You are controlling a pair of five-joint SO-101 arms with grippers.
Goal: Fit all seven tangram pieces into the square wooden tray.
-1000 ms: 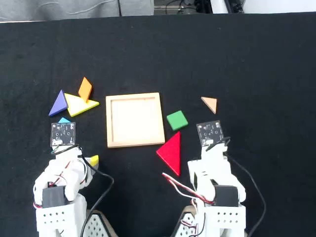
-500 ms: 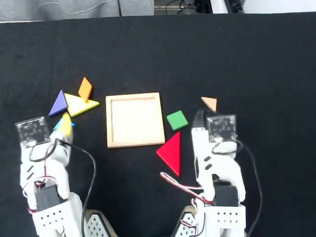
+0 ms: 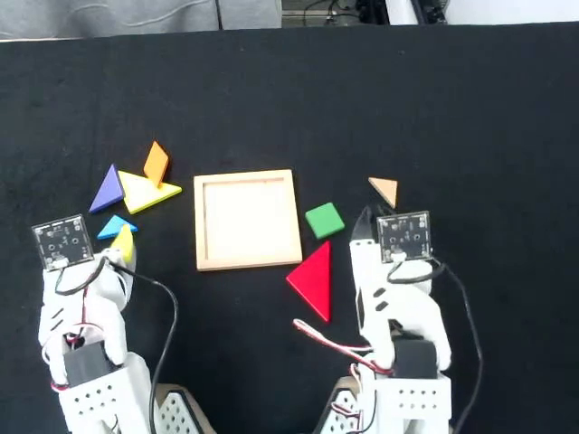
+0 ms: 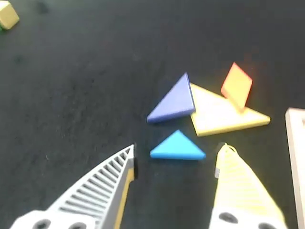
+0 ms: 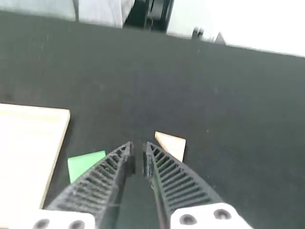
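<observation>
Left wrist view: the left tool (image 4: 178, 148) hangs spread wide over the counter (image 4: 71, 71), one finger to each side of the small light blue triangle (image 4: 176, 151), which lies flat just beyond the tips. The gap looks set for that piece, so my guess is it is the first target. Next out, the dark blue triangle (image 4: 174, 101) leans against a corner of the large yellow triangle (image 4: 219, 117), and the orange parallelogram (image 4: 237, 85) lies partly on the yellow one. That cluster is too crowded for a clean pinch, which may be why the loose blue piece comes first. The pale rim of the square wooden tray (image 4: 296, 143) shows at the edge, near the cluster. In the right wrist view the right tool (image 5: 138, 145) is pressed almost together and holds nothing. Its tips point into the gap between the green square (image 5: 85, 164) and the small tan triangle (image 5: 170, 143), touching neither as far as I can tell. From the high view the tray sits between the two arms, probably so that either can reach it, and none of the seven pieces is in it. The large red triangle (image 3: 314, 278) lies just beside the tray's near corner on the right arm's side, with the green square above it. Four pieces lie on the left arm's side and three on the right's, so each arm will likely take its own.
</observation>
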